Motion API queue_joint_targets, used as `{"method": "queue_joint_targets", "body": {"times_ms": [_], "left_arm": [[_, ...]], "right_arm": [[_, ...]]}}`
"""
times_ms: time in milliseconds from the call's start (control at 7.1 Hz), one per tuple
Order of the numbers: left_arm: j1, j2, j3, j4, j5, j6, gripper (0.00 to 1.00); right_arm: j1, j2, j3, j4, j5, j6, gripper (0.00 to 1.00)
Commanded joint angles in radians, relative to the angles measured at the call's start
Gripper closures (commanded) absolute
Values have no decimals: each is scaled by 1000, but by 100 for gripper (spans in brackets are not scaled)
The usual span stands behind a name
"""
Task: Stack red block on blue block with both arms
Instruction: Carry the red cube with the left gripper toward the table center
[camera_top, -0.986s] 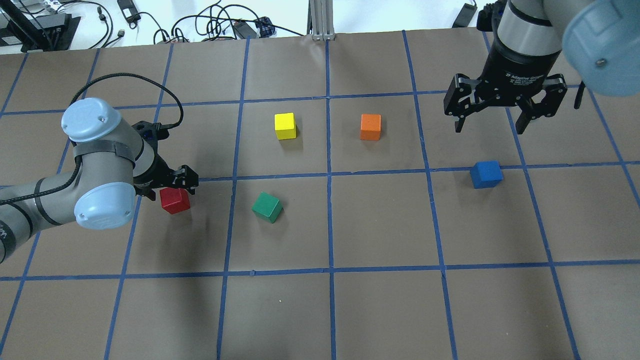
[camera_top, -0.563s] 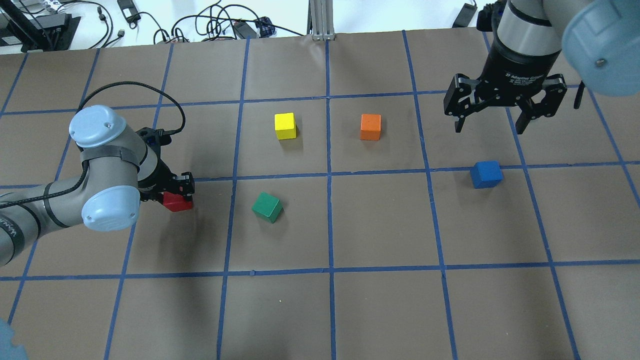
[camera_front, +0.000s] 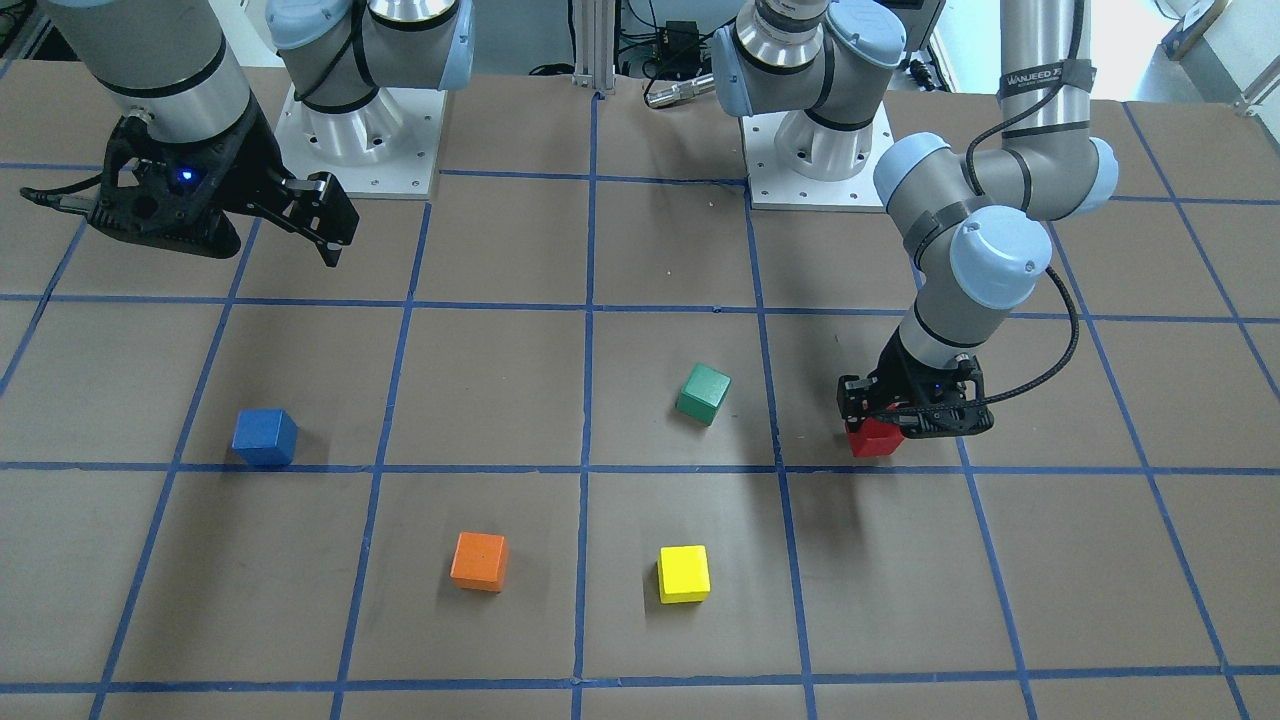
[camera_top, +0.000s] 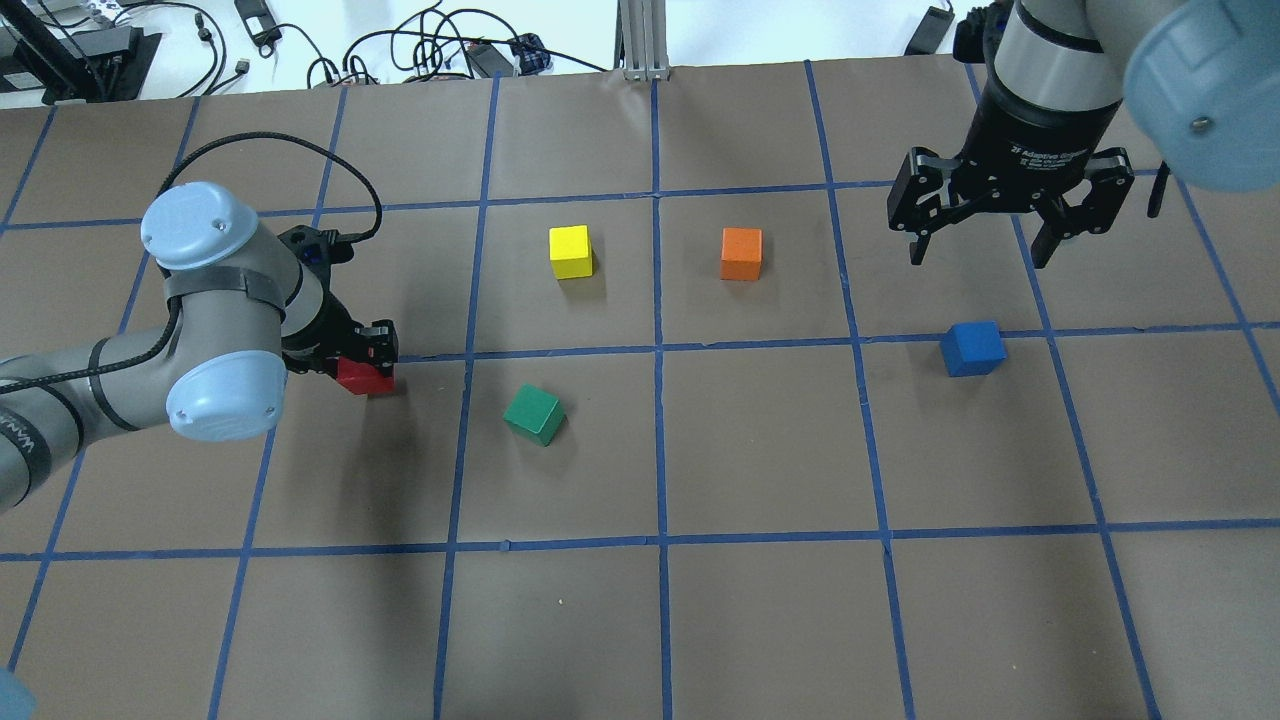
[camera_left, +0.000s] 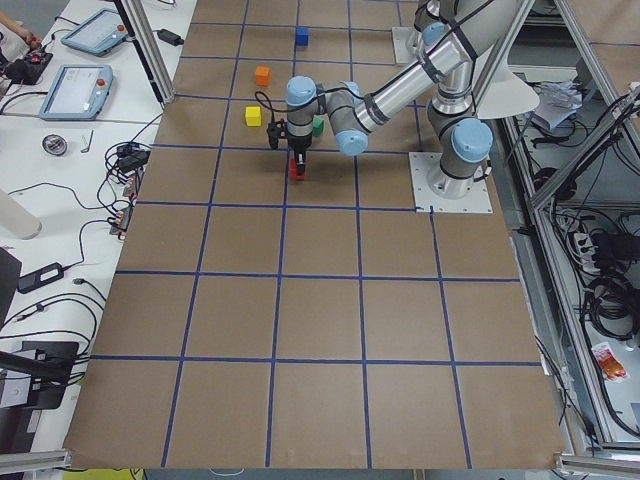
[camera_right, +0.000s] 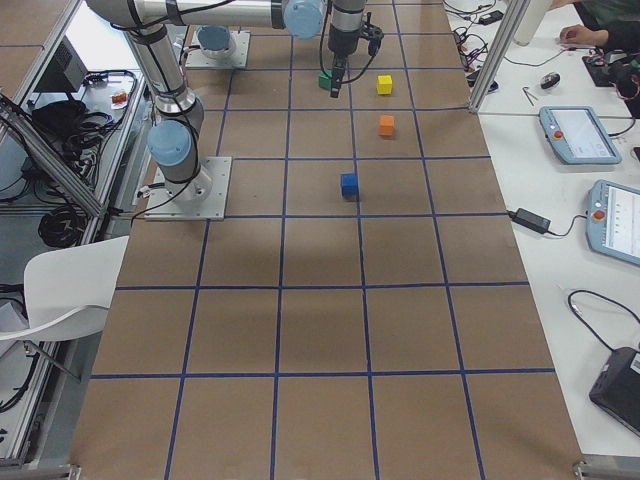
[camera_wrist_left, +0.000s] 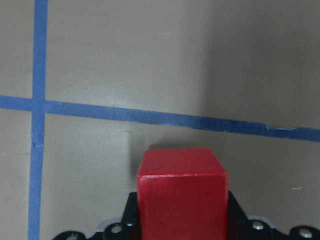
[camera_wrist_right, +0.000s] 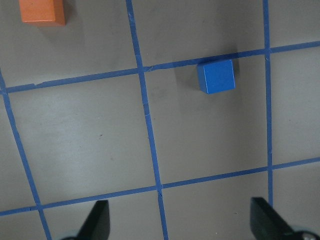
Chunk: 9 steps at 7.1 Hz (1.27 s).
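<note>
The red block (camera_top: 366, 379) is gripped between the fingers of my left gripper (camera_top: 362, 362) on the table's left side. It also shows in the front-facing view (camera_front: 873, 438) and fills the bottom of the left wrist view (camera_wrist_left: 182, 192), just short of a blue tape line. I cannot tell whether it is clear of the table. The blue block (camera_top: 972, 348) sits alone on the right side. My right gripper (camera_top: 978, 248) hangs open and empty well above and behind it. The right wrist view shows the blue block (camera_wrist_right: 216, 76) ahead of the spread fingertips (camera_wrist_right: 97, 222).
A green block (camera_top: 534, 414) lies tilted just right of the red one. A yellow block (camera_top: 570, 251) and an orange block (camera_top: 741, 253) sit further back near the middle. Blue tape lines grid the brown table.
My left gripper came down over the red block, shut on it and shifted it slightly back and to the right. The right arm has hardly moved.
</note>
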Motion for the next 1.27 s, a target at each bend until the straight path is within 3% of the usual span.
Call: {"method": "queue_joint_targets", "body": {"times_ms": [0, 423, 704, 986, 1127], "left_arm": [[-216, -13, 206, -195, -27, -65, 94], [-459, -137, 420, -248, -31, -294, 96], [-537, -226, 426, -189, -31, -357, 96], [-561, -283, 413, -133, -31, -373, 96], [-567, -301, 409, -115, -31, -377, 95]], "right_arm": [[0, 0, 0, 0, 0, 0, 0], [-6, 3, -1, -2, -5, -37, 0], [-18, 2, -3, -8, -6, -38, 0], [-21, 3, -3, -114, -2, -48, 0], [-21, 3, -3, -114, 0, -46, 0]]}}
